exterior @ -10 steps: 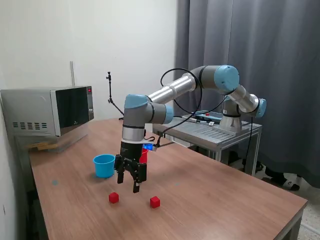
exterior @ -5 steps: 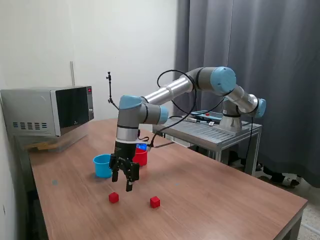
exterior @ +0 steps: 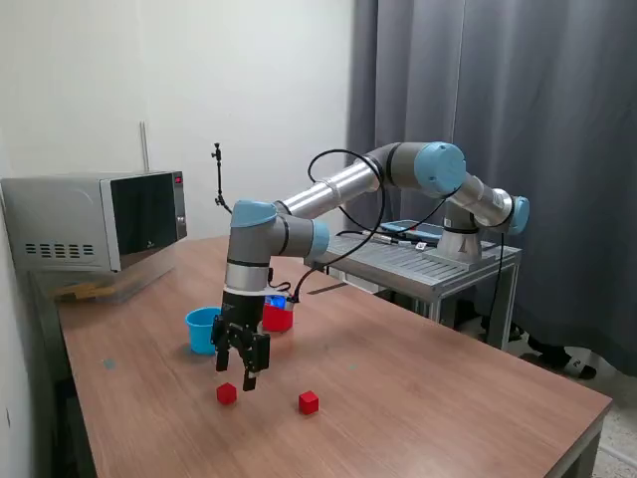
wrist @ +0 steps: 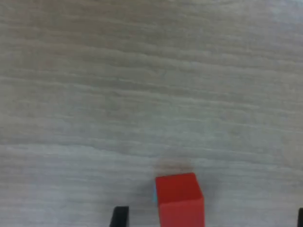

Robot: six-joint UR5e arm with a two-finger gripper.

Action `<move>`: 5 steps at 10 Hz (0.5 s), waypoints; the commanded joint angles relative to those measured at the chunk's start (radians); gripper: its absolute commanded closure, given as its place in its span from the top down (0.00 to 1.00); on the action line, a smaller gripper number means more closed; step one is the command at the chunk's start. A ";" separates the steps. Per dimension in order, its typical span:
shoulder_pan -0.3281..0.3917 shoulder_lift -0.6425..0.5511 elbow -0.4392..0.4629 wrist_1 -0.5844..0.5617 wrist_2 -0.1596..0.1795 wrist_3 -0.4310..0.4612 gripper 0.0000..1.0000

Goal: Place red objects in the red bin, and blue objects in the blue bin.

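On wood-grain counter (exterior: 418, 388): two solid red cubes (exterior: 227, 393) (exterior: 309, 402); claw (exterior: 235, 376) empty, fingers apart, above the left one; two tapered plastic cups.

Your arm (exterior: 338, 189) reaches from its base at the exterior view's right, rises to a raised elbow, then slopes down toward the exterior view's left. The wrist (exterior: 249, 264) hangs vertical, and your gripper (exterior: 237, 375) points straight down, hovering with nothing between its fingers. The jaws stand spread apart; in the wrist view two dark fingertips show at the frame's edge.
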 commanded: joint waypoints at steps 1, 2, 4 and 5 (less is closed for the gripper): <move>0.000 0.016 -0.018 -0.009 0.001 0.000 1.00; 0.000 0.019 -0.024 -0.011 0.001 0.000 1.00; 0.000 0.042 -0.046 -0.011 0.002 0.000 1.00; 0.000 0.048 -0.055 -0.012 0.002 0.000 1.00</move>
